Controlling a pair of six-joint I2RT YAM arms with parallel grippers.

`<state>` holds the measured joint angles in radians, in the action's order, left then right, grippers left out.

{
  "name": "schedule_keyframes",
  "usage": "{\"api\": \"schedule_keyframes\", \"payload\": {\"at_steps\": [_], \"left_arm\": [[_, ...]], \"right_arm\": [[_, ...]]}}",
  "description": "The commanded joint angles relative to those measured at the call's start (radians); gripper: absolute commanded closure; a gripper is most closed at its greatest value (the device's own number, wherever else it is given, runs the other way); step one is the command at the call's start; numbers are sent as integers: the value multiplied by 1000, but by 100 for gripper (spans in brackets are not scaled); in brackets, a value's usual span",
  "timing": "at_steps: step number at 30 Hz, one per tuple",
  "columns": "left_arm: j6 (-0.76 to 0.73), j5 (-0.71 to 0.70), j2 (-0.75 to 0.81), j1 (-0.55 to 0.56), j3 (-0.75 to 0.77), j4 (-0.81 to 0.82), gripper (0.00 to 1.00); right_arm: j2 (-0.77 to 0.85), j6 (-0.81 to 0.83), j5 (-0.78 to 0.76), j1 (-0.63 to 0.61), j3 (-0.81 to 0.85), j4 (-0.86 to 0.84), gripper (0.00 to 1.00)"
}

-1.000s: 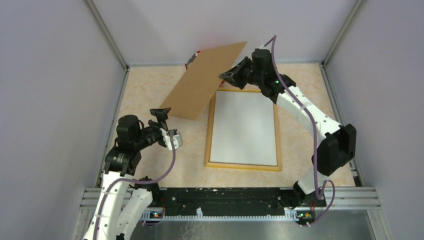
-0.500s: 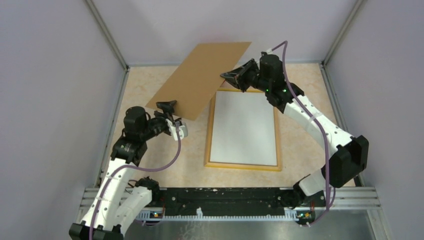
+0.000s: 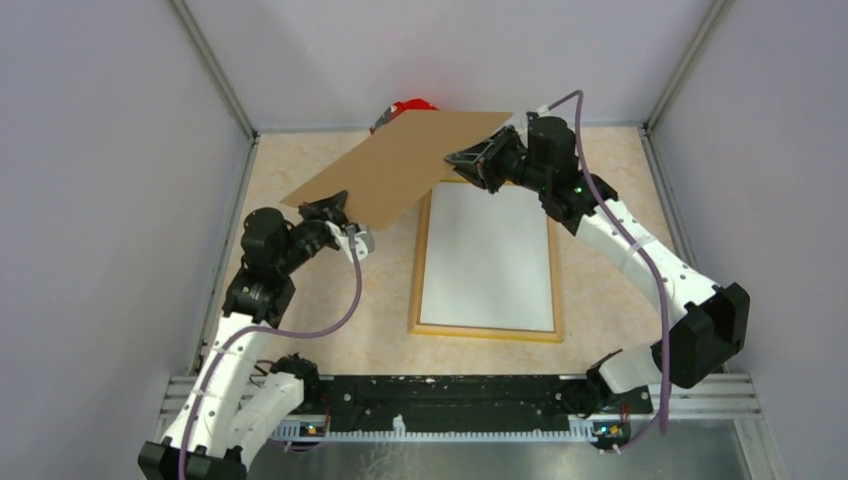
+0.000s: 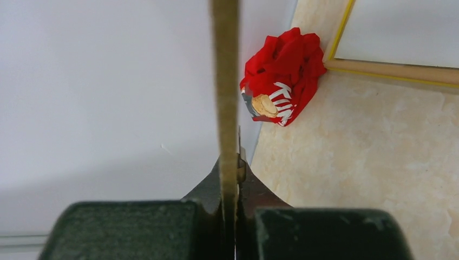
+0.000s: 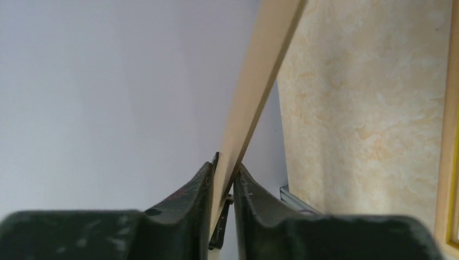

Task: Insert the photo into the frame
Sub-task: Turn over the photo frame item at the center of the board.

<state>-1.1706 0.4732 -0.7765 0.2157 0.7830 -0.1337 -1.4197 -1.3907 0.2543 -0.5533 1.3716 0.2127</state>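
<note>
The frame [image 3: 418, 280] lies flat on the table with its light wood side up. A plain white sheet [image 3: 487, 255] fills its opening; I cannot tell whether it is the photo, as no printed side shows. A brown backing board [image 3: 400, 170] hangs tilted in the air over the table's far left. My left gripper [image 3: 330, 208] is shut on the middle of its near left edge, with the board's edge [image 4: 224, 81] running up from the jaws [image 4: 231, 168]. At the board's right edge my right gripper [image 3: 455, 158] is opening to let it go, the board [image 5: 260, 81] slanting between the jaws [image 5: 223, 170].
A crumpled red bag [image 3: 410, 105] lies against the back wall behind the board, also seen in the left wrist view [image 4: 281, 76] beside the frame's far corner [image 4: 389, 70]. Grey walls enclose the table on three sides.
My left gripper rose to the middle of the board's near left edge and closed on it. The right arm shifted right, and the board now lies flatter. The red bag has come into view.
</note>
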Motion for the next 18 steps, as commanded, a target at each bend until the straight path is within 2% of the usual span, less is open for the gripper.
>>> {"api": "schedule_keyframes", "payload": {"at_steps": [1,5,7,8,10,13,18], "left_arm": [[9,37,2,5,62,63,100],[14,37,-11,5,113,56,100],[15,50,-21,5,149,43,100],[13,58,-30,5,168,30,100],[-2,73,-46,6,212,-15,100],[-33,98,-61,6,278,-105,100],[-82,137,-46,6,316,-206,100]], "right_arm": [[81,94,127,9,14,-41,71],[88,296,249,50,26,51,44],[69,429,387,69,54,92,37],[55,515,457,77,89,150,36],[36,821,554,73,190,324,33],[55,1094,613,69,282,571,32],[186,1299,389,61,233,579,33]]}}
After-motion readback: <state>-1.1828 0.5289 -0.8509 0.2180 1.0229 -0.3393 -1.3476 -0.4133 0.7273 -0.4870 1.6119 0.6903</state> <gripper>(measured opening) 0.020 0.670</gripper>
